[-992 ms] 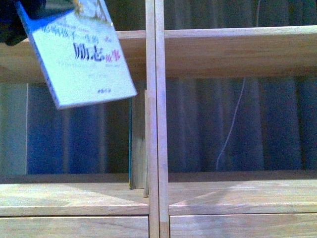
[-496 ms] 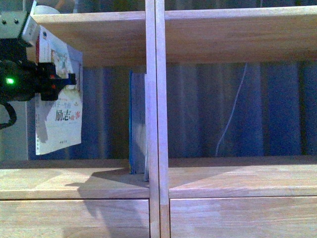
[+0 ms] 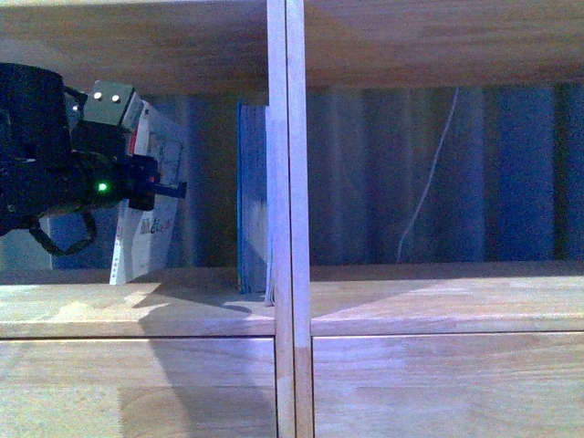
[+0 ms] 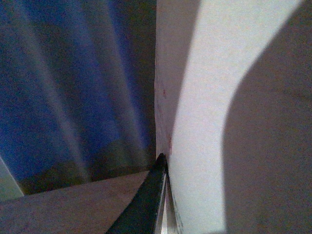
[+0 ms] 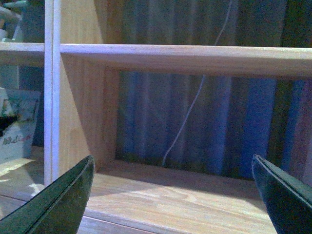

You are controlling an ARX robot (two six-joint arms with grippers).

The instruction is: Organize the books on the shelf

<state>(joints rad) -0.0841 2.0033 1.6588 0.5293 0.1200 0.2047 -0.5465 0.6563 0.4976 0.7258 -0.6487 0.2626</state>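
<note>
**Left fingers** [image 4: 146, 204]: closed on the thin pale book [image 3: 151, 214]. In the wrist view, one dark finger lies flat against the cover near its edge. The grip sits high on the book, so the lower edge is free to meet the board first.

**Thin pale book:** hangs tilted below the fingers, its top leaning toward the central upright [image 3: 286, 182]. The lower corner is at or just above the shelf board [image 3: 73, 315]; whether it touches cannot be told. Judged to be mid-placement and not yet stood up.

**Teal-edged book** [image 3: 248, 196]: beyond the fingers on the upright's side. It stands vertical against the upright, apart from the thin book with open space between them. The upright acts as a bookend, which is probably why the row starts there.

**Left arm** [image 3: 41, 173]: behind the fingers, dark, with a green light lit. It enters from the outer side of the compartment, leaving the space beside the teal-edged book unobstructed.

**Right fingers** [image 5: 58, 200]: spread wide with nothing between them. They face the compartment on the far side of the upright, apparently waiting.

**Shelf** [image 3: 411, 50]: light wood, with drawer fronts [image 3: 438, 383] under the board. A pleated blue-grey curtain [image 3: 511, 173] and a hanging white cord [image 3: 427, 196] show through the open back.

**Handling note:** the thin book looks floppy. If let go before it leans on its neighbour, it would likely slump.
</note>
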